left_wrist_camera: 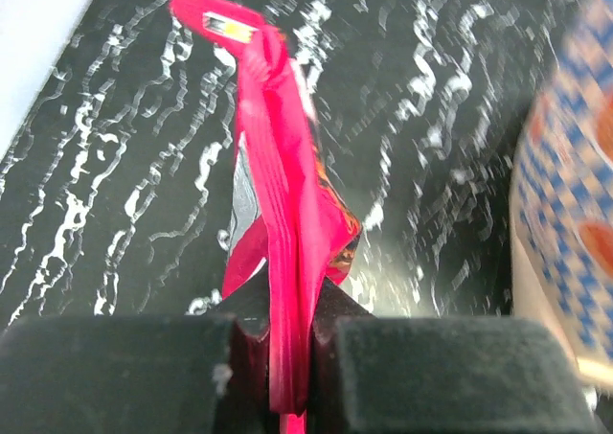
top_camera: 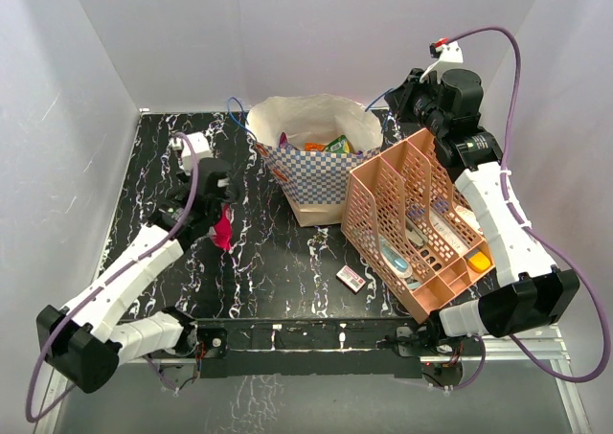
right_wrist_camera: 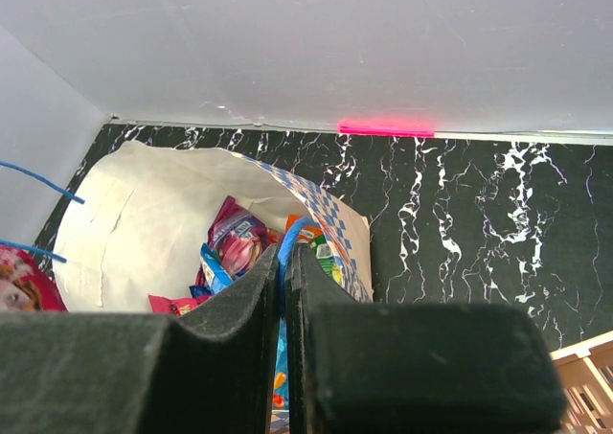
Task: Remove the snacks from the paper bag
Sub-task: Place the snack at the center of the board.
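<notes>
L tool [left_wrist_camera: 287, 340] is clamped tight on the red pack [left_wrist_camera: 283, 204]. The jaws pinch its lower edge and the rest sticks out past the tips, seen edge-on from the wrist cam w/ a bit of silver lining on 1 side. From above, the pack shows just under the tool, over the counter [top_camera: 259, 262], left of the bag [top_camera: 321, 180] and apart from it. Can't tell if the pack touches the counter.

R tool [right_wrist_camera: 284, 262] is closed too, up at the bag's right rim. A thin blue strip sits between its fingers [right_wrist_camera: 192, 357] — prob. the cord handle, though cord or rim edge can't be told for sure. Either way it grips the bag at that edge.

Bag stands upright at rear centre of the counter, mouth open, white inside. The other snacks [right_wrist_camera: 235, 247] lie in the bottom of it, just below and left of R tool's tips — a pink-purple pack, a blue 1, and green and orange ones nearer the rim. 2 blue cord ends poke out at the far left of that view.

Rack [top_camera: 412, 218] sits just right of the bag, set at an angle. A small box [top_camera: 351, 278] lies flat on the counter near the rack's front-left corner, well apart from both tools.
</notes>
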Controlling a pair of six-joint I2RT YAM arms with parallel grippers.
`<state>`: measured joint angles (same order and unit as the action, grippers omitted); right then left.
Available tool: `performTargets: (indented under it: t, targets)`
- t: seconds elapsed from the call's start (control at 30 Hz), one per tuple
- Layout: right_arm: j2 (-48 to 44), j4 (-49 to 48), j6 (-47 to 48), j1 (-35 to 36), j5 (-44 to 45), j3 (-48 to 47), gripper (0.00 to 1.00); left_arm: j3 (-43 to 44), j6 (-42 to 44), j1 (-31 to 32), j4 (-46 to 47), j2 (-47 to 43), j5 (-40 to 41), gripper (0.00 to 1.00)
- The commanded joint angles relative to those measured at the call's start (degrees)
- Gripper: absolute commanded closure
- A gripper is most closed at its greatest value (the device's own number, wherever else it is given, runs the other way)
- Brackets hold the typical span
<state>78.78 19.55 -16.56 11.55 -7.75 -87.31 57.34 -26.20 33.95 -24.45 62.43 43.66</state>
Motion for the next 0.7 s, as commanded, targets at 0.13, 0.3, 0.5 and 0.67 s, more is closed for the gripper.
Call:
performTargets:
  t: [0.13,0.3,0.5,0.67]
  targets:
    - [-3.53,-6.02,0.93,-0.34,1.03,-1.2,0.92,5.69,0.02,-20.85,21.67,11.06,-12.21,1.0]
    - [-3.64,-5.69,1.51,-0.3,1.54,-1.36,0.92,21.97,-3.1,-26.33,23.4,27.98,-21.46,1.0]
    - [-3.14,-4.61,2.06,-0.3,1.82,-2.55,0.92,39.34,-4.05,-30.19,24.94,43.07,-31.48,1.0]
    - [-2.56,-4.84,2.0,-0.33,1.76,-2.45,0.92,40.13,-1.41,-31.81,26.27,45.48,-32.07,1.0]
